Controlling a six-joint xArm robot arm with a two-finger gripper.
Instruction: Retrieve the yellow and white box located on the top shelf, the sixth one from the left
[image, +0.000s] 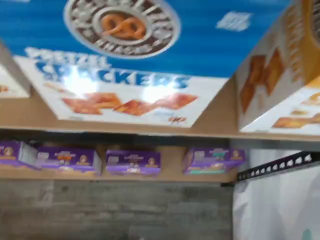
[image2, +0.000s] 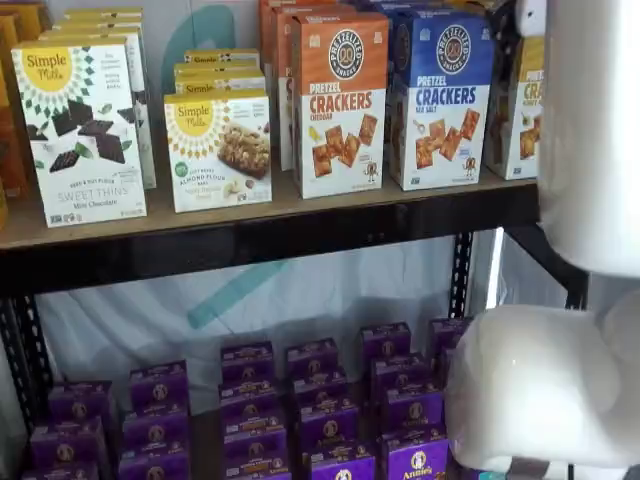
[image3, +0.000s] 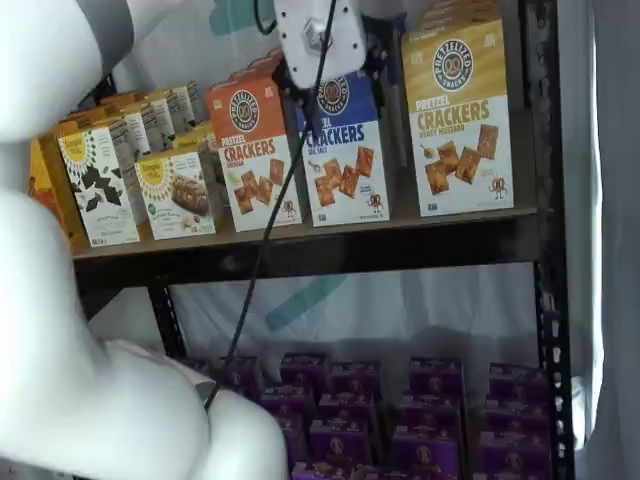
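Cardboard cracker carton to handle: likely light, stiff-walled but crushable, glossy and a bit slippery.

Yellow and white box (image3: 458, 120) standing upright at right end of top shelf (image3: 300, 250), beside blue-topped carton (image3: 345, 160); yellow upper band, white lower face with square brown crackers. Best pinched across narrow side panels, mid-height, with gentle pressure. End effector (image3: 322, 75) hanging before blue-topped carton, fingers indistinct: spread or closed, cannot tell.

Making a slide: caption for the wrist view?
Wrist camera faces the blue-topped Pretzel Crackers carton on the top shelf; yellow and white box beside it.
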